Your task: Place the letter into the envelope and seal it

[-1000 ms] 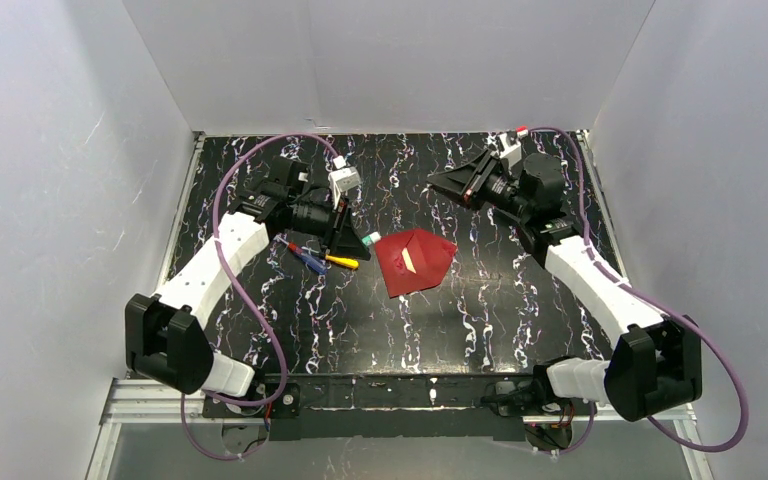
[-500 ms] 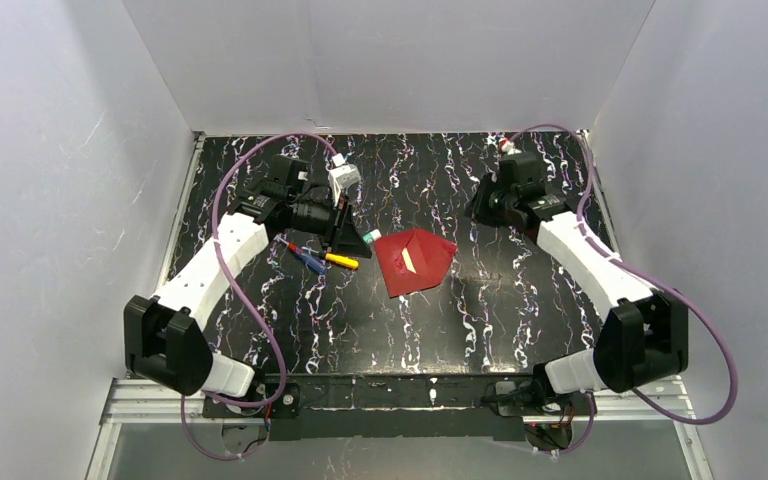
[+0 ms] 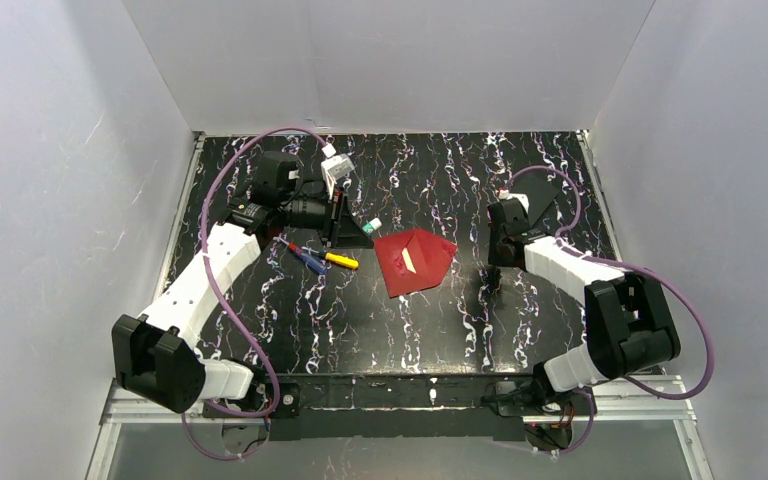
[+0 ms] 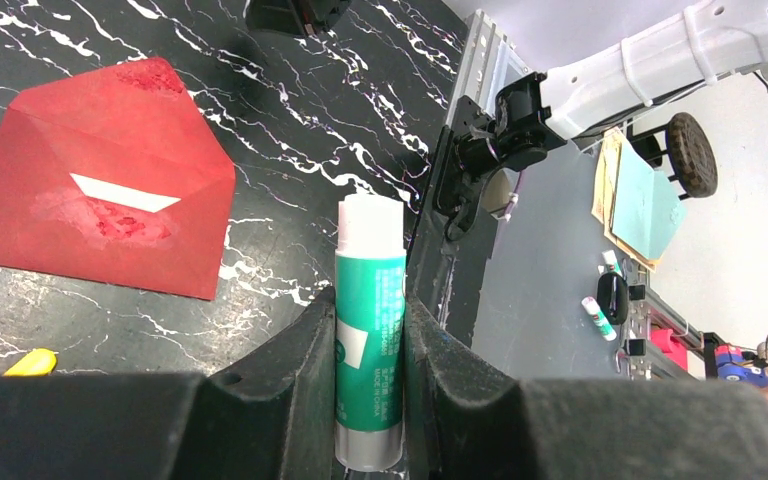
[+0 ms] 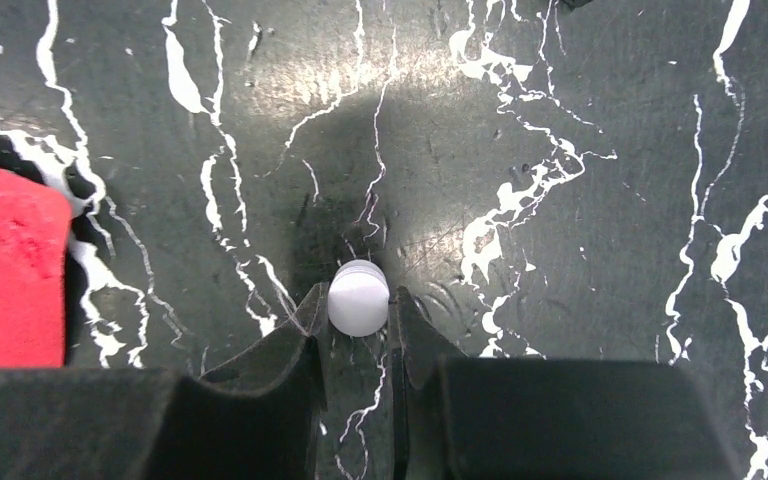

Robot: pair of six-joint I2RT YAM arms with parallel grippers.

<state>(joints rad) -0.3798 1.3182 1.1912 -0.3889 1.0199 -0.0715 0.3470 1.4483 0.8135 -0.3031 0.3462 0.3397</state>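
- I read the step in hand as the sealing. My left gripper has its fingers clamped on the green-and-white glue stick. My right gripper pinches a small round white piece, probably the stick's cap, though end-on I can't be sure.
- To do it well, I would join cap and stick off to the side, over bare table, so no glue drags across the paper.
- Then I would press the flap down flat from above, working from the point outward, without pushing sideways, since the envelope lies loose and would slide.
- The envelope lies flat mid-table, between the two arms and touched by neither. The screwdrivers lie just to its left.
- It is dark red, with its pointed flap open.
- The letter shows only as a thin white sliver in the gap at the flap's edge, so it sits inside.
- Rough, paler patches on the red paper look like glue smears.
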